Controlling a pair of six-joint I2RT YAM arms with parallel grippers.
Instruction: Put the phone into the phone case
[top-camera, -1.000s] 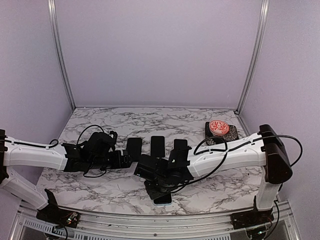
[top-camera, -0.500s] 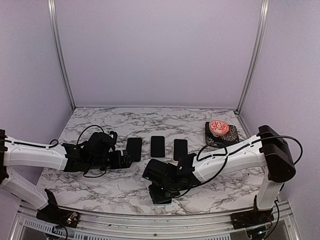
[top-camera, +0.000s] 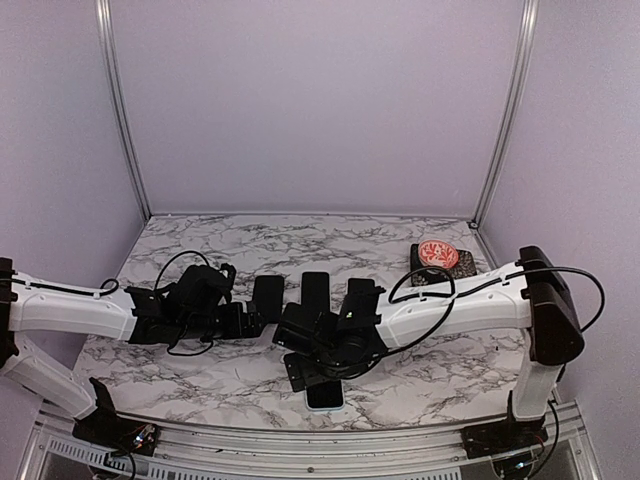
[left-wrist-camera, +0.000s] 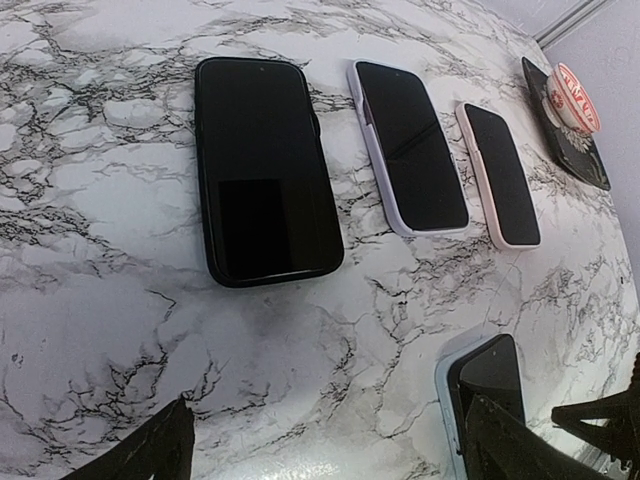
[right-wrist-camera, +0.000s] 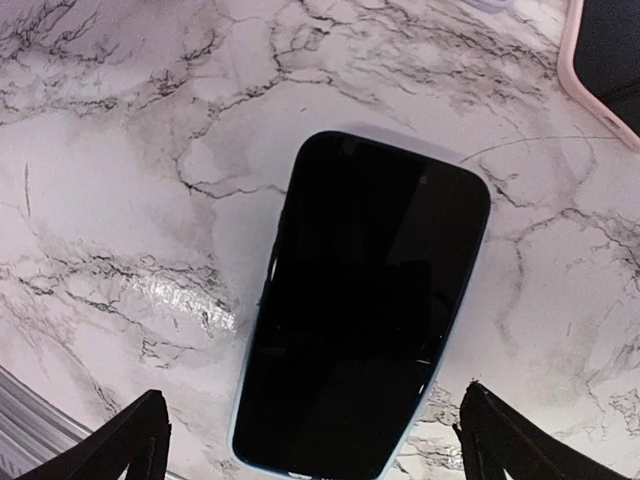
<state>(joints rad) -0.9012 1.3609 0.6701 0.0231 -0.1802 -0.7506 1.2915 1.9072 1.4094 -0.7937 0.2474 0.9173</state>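
The phone (right-wrist-camera: 365, 300) lies screen up inside a light blue phone case (right-wrist-camera: 238, 425), whose rim shows along its left and lower edges. It rests near the table's front edge (top-camera: 325, 396). My right gripper (right-wrist-camera: 310, 445) hovers open right above it, one finger on each side, touching nothing. The same phone appears at the lower right of the left wrist view (left-wrist-camera: 485, 385). My left gripper (left-wrist-camera: 330, 455) is open and empty over bare marble, just in front of a black-cased phone (left-wrist-camera: 262, 170).
A lilac-cased phone (left-wrist-camera: 410, 145) and a pink-cased phone (left-wrist-camera: 500, 170) lie in a row beside the black one. A red patterned bowl (top-camera: 438, 254) sits on a dark coaster at the back right. Metal frame posts stand at the back corners.
The right gripper went from shut to open and shifted a little sideways over the phone. The left arm stayed still.
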